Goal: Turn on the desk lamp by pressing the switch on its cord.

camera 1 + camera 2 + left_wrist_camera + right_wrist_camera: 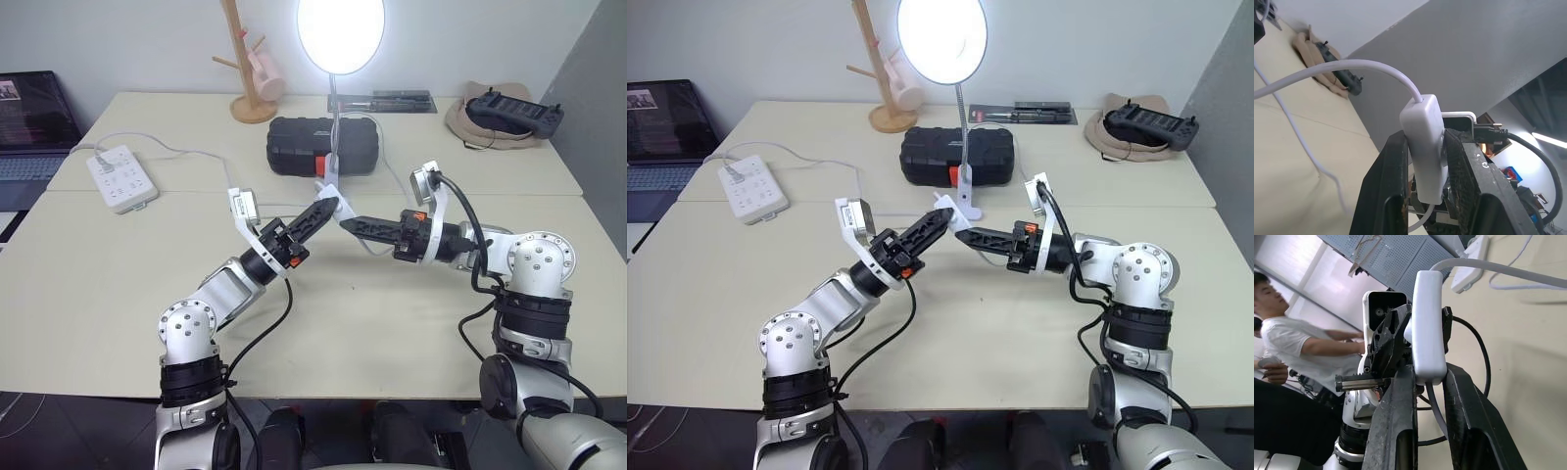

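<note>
Lamp lit. Small oblong white plastic switch (pixel 1426 147) held above the tabletop (pixel 118 294), both sets of jaws clamped on it. Risk: opposed pulls straining thin white cord (pixel 1352 68); second squeeze toggling off.

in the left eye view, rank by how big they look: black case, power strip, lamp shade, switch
1. black case
2. lamp shade, close to the case, and its glare may inflate it
3. power strip
4. switch, smallest by far, pinched between both grippers' jaws
</note>
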You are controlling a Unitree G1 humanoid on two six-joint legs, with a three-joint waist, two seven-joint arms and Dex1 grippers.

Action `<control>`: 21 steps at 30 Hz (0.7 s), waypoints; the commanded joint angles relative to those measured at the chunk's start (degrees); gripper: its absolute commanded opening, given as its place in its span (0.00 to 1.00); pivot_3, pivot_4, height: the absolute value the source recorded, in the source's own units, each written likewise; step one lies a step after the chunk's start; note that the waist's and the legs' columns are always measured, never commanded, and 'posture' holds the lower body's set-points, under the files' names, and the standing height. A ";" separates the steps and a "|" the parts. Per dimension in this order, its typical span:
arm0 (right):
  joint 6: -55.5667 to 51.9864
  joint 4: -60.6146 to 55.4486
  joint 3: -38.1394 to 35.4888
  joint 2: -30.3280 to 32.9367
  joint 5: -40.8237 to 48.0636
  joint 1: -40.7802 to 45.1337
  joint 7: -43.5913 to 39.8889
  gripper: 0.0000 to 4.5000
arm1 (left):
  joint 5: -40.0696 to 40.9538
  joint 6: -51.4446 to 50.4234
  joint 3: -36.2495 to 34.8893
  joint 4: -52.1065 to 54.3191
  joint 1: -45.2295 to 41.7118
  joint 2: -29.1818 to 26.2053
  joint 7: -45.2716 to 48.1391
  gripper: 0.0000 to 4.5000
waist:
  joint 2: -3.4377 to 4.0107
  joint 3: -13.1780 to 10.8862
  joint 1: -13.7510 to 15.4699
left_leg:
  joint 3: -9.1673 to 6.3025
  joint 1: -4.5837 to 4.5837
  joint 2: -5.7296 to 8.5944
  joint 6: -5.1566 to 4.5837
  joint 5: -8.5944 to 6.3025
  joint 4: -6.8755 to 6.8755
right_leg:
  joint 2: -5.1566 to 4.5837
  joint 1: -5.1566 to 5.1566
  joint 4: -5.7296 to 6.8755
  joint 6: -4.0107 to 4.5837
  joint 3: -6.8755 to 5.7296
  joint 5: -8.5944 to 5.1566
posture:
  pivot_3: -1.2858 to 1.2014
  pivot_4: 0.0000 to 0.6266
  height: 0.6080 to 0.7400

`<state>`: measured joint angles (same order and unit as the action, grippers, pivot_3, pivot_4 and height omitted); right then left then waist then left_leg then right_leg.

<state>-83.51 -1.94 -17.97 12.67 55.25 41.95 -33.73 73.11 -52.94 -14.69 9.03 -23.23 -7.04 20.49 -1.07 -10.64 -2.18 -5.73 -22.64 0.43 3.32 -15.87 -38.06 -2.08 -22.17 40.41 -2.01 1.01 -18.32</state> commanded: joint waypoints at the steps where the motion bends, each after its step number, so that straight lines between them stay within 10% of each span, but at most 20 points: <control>1: 0.43 -1.20 -0.18 -0.16 2.67 1.44 0.19 0.08 | 0.14 0.73 0.56 1.35 -0.58 -0.51 -0.79 0.16 | 0.00 0.00 0.00 | 0.00 0.00 0.00 0.00 0.00 0.00 | 0.00 0.00 0.00 0.00 0.00 0.00 | 0.52 0.24 1.00; 10: 4.07 -1.86 2.68 2.75 -0.04 1.32 -1.11 0.08 | -1.20 -1.16 0.20 2.40 0.18 -7.91 0.20 0.15 | 0.00 0.00 -0.10 | 0.00 0.00 0.00 0.00 0.00 0.01 | 0.02 -0.01 -0.01 0.00 0.00 0.00 | 0.52 0.24 1.00; 21: 12.89 1.68 9.98 8.07 -4.45 3.89 -6.95 0.08 | 2.10 -4.61 -4.36 3.82 4.60 -21.34 3.91 0.69 | 0.02 -0.02 -0.50 | -0.14 -0.01 -0.03 -0.02 -0.01 0.09 | 0.05 0.02 -0.14 0.00 -0.04 0.00 | 0.52 0.24 1.00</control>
<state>-72.91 -0.04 -8.96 20.21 51.20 44.43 -38.72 73.87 -57.30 -17.53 11.05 -18.61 -27.01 23.42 -1.05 -10.66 -2.68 -5.87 -22.65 0.39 3.29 -15.88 -37.97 -2.02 -22.15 40.26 -2.01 0.97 -18.32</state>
